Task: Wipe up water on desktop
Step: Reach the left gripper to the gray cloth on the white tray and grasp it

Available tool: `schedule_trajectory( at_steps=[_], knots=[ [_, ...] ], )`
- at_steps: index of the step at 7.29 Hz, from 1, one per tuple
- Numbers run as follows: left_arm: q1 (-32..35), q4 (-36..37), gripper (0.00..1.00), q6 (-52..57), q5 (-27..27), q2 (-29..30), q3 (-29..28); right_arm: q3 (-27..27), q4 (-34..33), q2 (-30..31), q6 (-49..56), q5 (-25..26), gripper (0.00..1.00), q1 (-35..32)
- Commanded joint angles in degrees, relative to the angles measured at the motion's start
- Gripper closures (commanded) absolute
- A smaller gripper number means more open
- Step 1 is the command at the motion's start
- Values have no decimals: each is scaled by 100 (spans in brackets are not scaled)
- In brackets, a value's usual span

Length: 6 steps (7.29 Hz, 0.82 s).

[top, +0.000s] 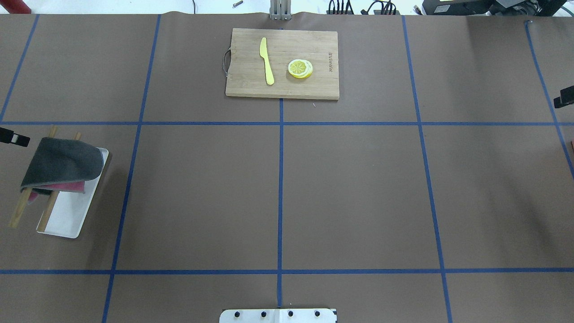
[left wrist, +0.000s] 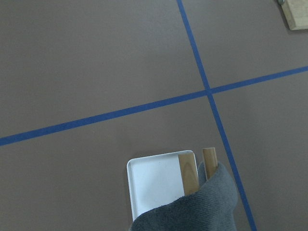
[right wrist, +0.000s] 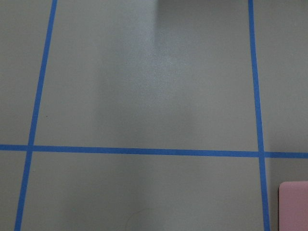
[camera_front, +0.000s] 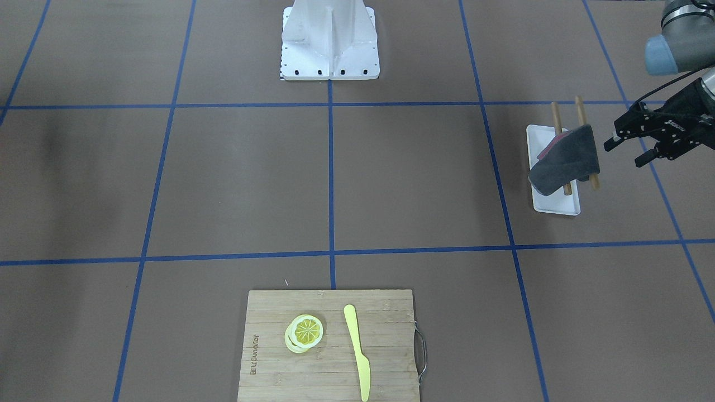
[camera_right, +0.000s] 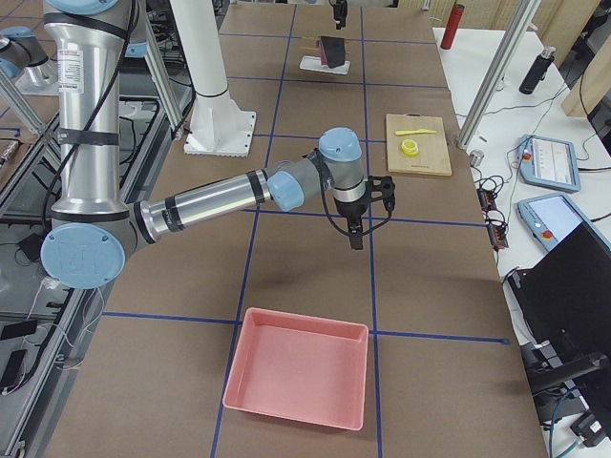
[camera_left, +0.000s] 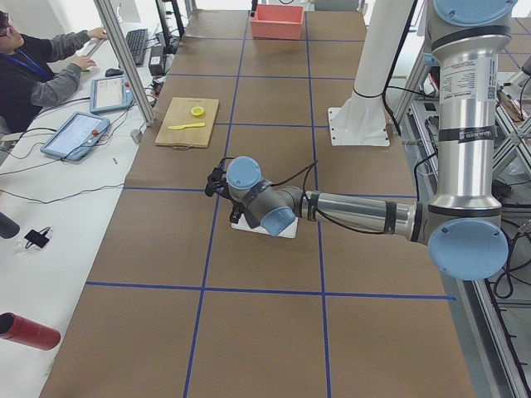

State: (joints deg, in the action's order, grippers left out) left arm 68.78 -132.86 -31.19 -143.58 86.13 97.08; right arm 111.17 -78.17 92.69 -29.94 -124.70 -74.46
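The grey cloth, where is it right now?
The grey cloth is at the far left of the overhead view, on the robot's left side, draped over two wooden sticks above the small white tray, with the left gripper close beside it.

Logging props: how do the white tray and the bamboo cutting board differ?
The white tray is smaller and lies askew to the tape lines; the bamboo cutting board is larger and squared to them. The tray carries two wooden sticks draped with a grey cloth; the board carries a yellow knife and lemon slices. Both lie flat on the desktop.
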Motion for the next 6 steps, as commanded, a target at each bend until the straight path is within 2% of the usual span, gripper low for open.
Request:
schedule_trajectory(
  at_steps=[1,2,6],
  knots=[
    [-163,-74,42,-19,6,0,-14,1,3,12,6,42,0,1],
    [-172,-74,48,-19,6,0,-14,1,3,29,15,86,0,-7],
    [-330,-91,53,-19,6,9,-40,-8,3,38,15,156,0,-7]
  ],
)
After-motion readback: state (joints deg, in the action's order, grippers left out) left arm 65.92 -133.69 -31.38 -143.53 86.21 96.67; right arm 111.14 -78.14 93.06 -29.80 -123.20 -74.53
